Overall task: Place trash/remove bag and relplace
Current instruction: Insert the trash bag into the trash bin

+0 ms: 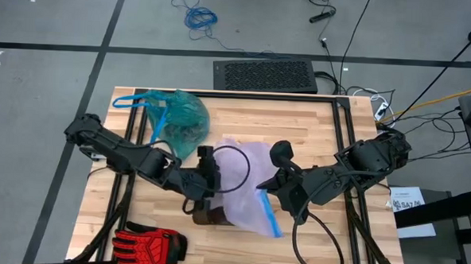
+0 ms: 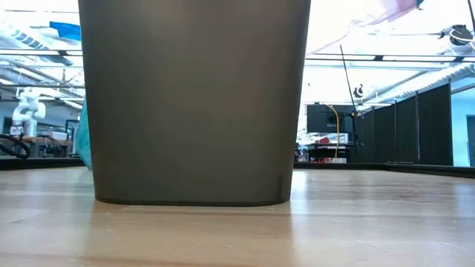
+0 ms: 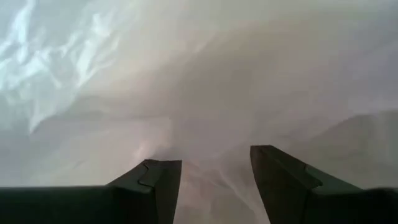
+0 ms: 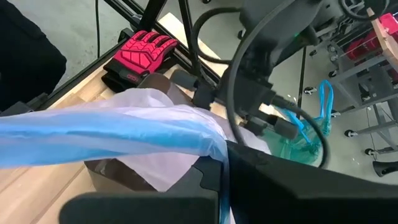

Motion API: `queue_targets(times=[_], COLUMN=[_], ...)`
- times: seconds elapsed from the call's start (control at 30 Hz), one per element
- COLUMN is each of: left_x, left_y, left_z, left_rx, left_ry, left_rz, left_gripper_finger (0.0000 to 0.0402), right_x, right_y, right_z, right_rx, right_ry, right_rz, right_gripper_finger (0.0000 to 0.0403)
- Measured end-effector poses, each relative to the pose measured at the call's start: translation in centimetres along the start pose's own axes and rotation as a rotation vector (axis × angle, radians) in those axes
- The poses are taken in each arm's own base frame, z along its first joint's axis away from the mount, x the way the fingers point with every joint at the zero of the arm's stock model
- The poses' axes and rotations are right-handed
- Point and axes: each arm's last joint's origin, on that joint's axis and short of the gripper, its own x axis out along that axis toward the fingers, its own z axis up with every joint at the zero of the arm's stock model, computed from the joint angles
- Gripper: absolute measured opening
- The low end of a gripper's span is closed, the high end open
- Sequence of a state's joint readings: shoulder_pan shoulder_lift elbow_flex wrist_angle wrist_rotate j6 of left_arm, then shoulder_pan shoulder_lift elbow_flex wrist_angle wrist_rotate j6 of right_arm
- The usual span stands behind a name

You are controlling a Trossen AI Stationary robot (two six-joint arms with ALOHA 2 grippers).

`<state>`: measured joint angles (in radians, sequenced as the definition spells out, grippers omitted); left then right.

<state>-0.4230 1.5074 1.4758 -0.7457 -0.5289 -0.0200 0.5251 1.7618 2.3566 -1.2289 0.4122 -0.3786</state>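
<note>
The teal bag (image 1: 179, 118) sits removed at the table's far-left. Over the bin (image 2: 194, 100), the right gripper (image 4: 217, 165) pinches the lilac liner's (image 1: 245, 184) blue rim; the left gripper (image 3: 214, 186) gapes inside. Spread the rim evenly.

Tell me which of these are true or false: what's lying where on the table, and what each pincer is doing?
1. The green bag lies bunched on the table, outside the bin. True.
2. The red glove sits inside the bin. False: it lies on the table's near-left corner.
3. The right pincer is shut on the lilac bag's blue rim. True.
4. The left pincer is clamped shut. False: its fingers stand apart, amid pale plastic.
5. The lilac bag lies draped over the bin. True.
</note>
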Motion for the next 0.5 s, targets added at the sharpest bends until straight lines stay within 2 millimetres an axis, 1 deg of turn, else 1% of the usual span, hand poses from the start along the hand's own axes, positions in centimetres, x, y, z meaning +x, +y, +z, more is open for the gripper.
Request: queue_targets(times=[0.1,0.2,0.3,0.37,0.5], left_x=[-0.2,0.7,1.6,1.4,-0.1], left_y=[-0.4,-1.3,-2.0,-2.3,-2.8], left_z=[0.1,-0.4,-0.7,-0.4,0.6], left_rx=[0.006,0.024,0.003,-0.001,-0.017], left_ry=[-0.008,0.028,0.065,0.055,0.003], left_rz=[-0.013,-0.063,-0.125,-0.188,-0.275], left_gripper_finger=[0.0187,0.0187,0.0189,0.0193,0.021], right_x=[0.0,0.0,0.0,0.0,0.0], right_y=[0.0,0.1,0.1,0.1,0.1], right_z=[0.0,-0.1,-0.2,-0.2,-0.2], right_rx=[0.008,0.023,0.02,0.02,0.018], right_ry=[0.003,0.013,0.02,0.02,0.021], right_rz=[0.001,0.005,0.008,0.008,0.009], right_gripper_finger=[0.0,0.0,0.0,0.0,0.0])
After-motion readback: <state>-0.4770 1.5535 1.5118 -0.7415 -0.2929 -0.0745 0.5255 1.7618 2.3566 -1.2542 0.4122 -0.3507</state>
